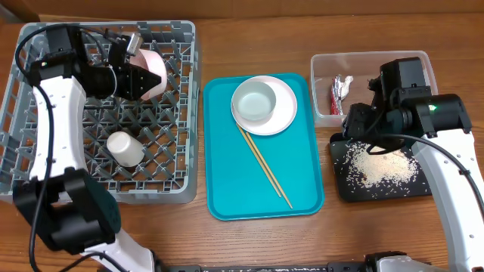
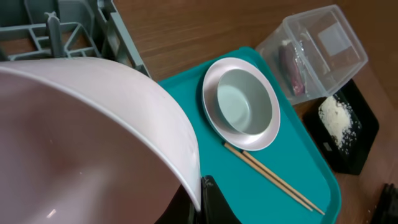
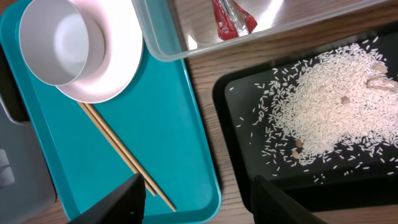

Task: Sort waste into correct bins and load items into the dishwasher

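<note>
My left gripper [image 1: 140, 75] is shut on the rim of the whitish-pink bowl [image 1: 155, 69], holding it tilted over the grey dish rack crate [image 1: 23, 113]; the bowl fills the lower left of the left wrist view [image 2: 87, 143]. A small white cup [image 1: 125, 149] lies in the rack. The white plate [image 1: 287, 109] with the pale grey bowl [image 1: 253, 100] on it and the chopsticks [image 1: 265, 165] sit on the teal tray [image 1: 227, 189]. The foil wrapper [image 1: 338, 92] lies in the clear tub [image 1: 378, 64]. Rice [image 1: 382, 168] lies in the black tray [image 1: 344, 185]. My right gripper [image 3: 196, 193] is open and empty above the gap between the teal and black trays.
The teal tray stands between the rack and the two bins. Bare wooden table [image 1: 249, 38] lies behind the tray and along the front edge. The right arm [image 1: 439, 121] hangs over the black tray's far edge.
</note>
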Robot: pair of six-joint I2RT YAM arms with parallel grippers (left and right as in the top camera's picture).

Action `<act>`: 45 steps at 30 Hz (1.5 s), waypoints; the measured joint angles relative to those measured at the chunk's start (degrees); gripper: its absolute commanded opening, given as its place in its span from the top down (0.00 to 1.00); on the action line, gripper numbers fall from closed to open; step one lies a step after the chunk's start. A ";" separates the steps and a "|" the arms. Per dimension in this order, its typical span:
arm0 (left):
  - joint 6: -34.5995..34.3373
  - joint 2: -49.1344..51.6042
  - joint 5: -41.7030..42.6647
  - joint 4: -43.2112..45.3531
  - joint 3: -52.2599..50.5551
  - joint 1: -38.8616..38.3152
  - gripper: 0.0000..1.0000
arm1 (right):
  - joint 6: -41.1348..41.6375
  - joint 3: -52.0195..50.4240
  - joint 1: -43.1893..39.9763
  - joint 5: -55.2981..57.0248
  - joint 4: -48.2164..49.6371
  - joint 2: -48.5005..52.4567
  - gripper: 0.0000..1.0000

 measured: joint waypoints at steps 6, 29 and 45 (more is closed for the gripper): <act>2.03 4.59 4.50 2.10 0.00 2.86 0.96 | 0.02 0.00 0.00 0.00 -0.04 0.00 0.44; -0.04 12.92 12.39 -3.96 0.81 13.99 0.00 | 0.00 0.00 0.00 0.00 -0.15 0.00 0.44; -6.64 2.03 3.96 -4.46 0.79 15.19 0.00 | 0.02 0.00 0.00 -0.02 -0.09 0.00 0.43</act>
